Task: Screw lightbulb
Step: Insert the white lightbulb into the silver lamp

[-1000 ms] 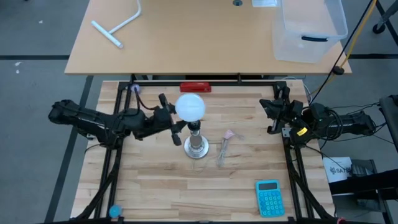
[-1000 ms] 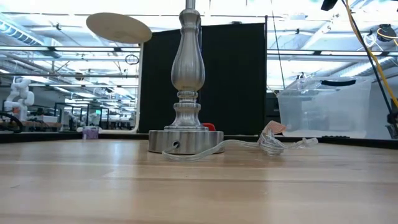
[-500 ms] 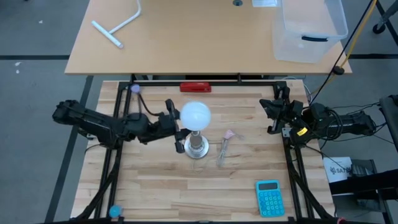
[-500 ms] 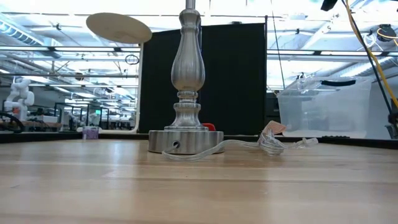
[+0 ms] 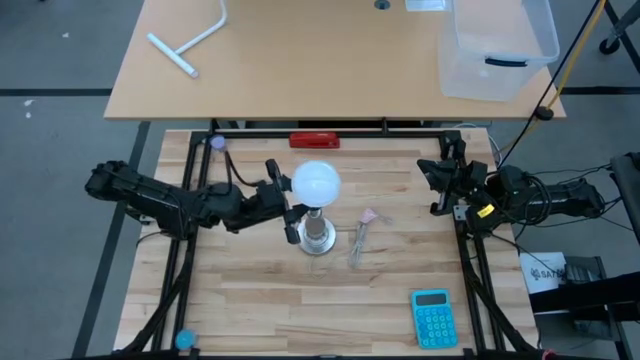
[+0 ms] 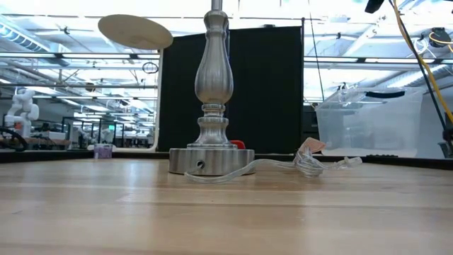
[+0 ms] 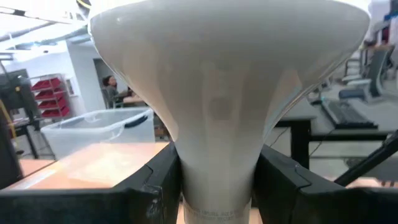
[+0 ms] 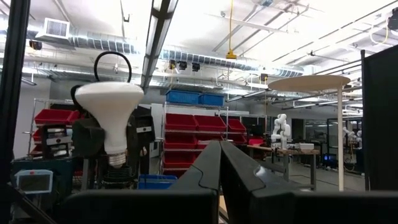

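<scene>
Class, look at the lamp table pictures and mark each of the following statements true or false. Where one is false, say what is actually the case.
1. The left gripper holds the lightbulb by its narrow neck. True.
2. The lightbulb lies flat on the table. False: it is held upright above the lamp stand.
3. The right gripper is helping hold the lightbulb. False: it waits at the table's right edge, fingers together.
4. A blue calculator lies on the table near the right front corner. True.
5. The clear plastic bin stands on the same table as the lamp stand. False: it stands on the other table behind.
</scene>
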### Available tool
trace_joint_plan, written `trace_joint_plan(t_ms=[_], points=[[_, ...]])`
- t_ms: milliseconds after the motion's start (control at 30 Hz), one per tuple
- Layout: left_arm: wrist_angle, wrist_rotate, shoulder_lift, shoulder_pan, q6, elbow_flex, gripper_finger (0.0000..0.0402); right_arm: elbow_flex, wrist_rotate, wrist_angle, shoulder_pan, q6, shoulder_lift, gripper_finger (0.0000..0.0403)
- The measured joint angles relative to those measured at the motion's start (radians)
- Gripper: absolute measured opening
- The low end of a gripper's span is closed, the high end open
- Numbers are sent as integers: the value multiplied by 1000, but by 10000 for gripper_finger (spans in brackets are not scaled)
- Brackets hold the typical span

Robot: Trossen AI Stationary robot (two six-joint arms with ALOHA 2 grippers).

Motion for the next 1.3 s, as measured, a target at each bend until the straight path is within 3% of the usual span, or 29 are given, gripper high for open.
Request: trace_joint_plan(t_ms=[567, 900, 1300], points=[[-41, -18, 0, 15, -58, -3, 152, 0, 0, 0, 0, 0, 0, 0], [74, -41, -2, 4, -82, -82, 152, 0, 0, 0, 0, 0, 0, 0], [78, -41, -3, 1, -84, -92, 153, 0, 0, 2, 0, 0, 0, 0]])
